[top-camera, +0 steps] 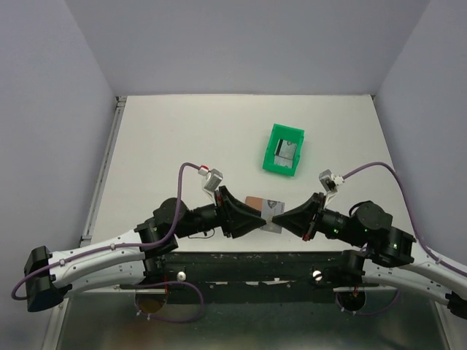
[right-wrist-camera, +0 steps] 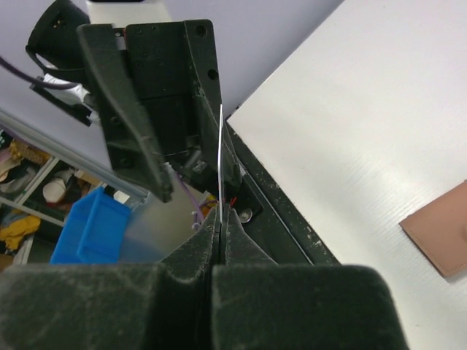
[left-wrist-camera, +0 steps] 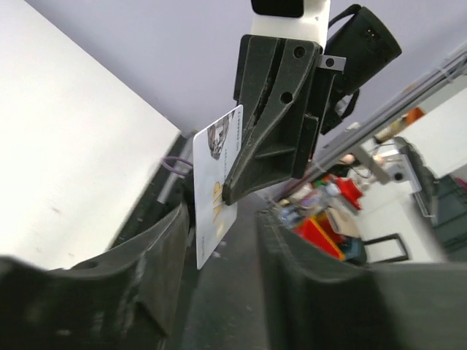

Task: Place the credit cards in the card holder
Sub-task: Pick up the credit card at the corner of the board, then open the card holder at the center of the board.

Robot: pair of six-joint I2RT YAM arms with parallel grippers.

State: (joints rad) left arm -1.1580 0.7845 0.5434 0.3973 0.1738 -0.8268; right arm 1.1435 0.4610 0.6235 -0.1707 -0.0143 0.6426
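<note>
Over a white table (top-camera: 182, 138) with grey walls, from above: reaching in from both sides near the front edge, lifting one credit card (top-camera: 274, 221) close by the brown card holder (top-camera: 254, 201). Judging the job barely begun, this card not tucked in yet. From the left wrist: left hand (left-wrist-camera: 222, 226) standing open around the card, not squeezing. From the right wrist: right hand (right-wrist-camera: 217, 217) pinching the card's lower edge tight, holding it upright.

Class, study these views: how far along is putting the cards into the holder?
Done: nothing visible; no card shows in the holder, which lies on the table. In hand: the right gripper is shut on one card, off the table; the left gripper stands open around it. Left: getting that card into the holder; something grey in the green bin may be another.
</note>
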